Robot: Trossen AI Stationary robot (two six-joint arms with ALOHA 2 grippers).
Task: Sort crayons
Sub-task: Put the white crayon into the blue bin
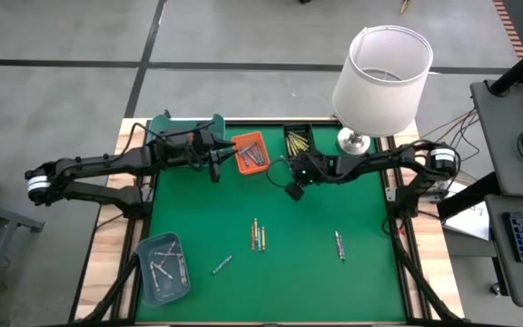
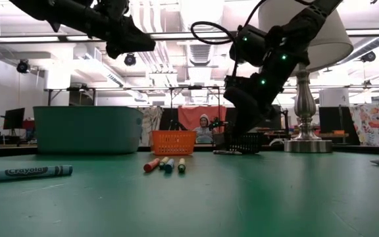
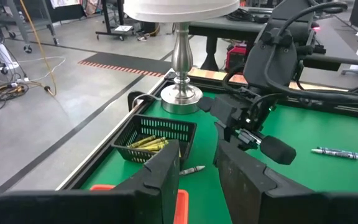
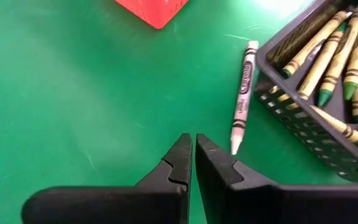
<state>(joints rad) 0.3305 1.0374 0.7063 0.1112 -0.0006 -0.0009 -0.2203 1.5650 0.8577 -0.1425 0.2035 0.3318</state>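
Green mat [image 4: 73, 93]: pale crayon [image 4: 243, 93] lies just beside the closed, empty right gripper [image 4: 194, 152].

Mat [image 1: 334, 282]: green.
Table edge [image 1: 107, 245]: pale wood grain.
Trays: orange [image 1: 251, 151], black mesh [image 1: 298, 139], teal [image 1: 161, 265].
Black tray crayons [image 4: 328, 56]: yellow-green wrappers, green tips.
Loose crayon [image 4: 243, 93] beside black tray: pale pink-white, dark print.
Four crayons [image 2: 165, 164] mid-mat: red, pale, blue, green tips.
Lampshade [image 1: 382, 80]: white; base [image 1: 354, 142] silver.
Arms, fingers [image 4: 173, 165]: black.
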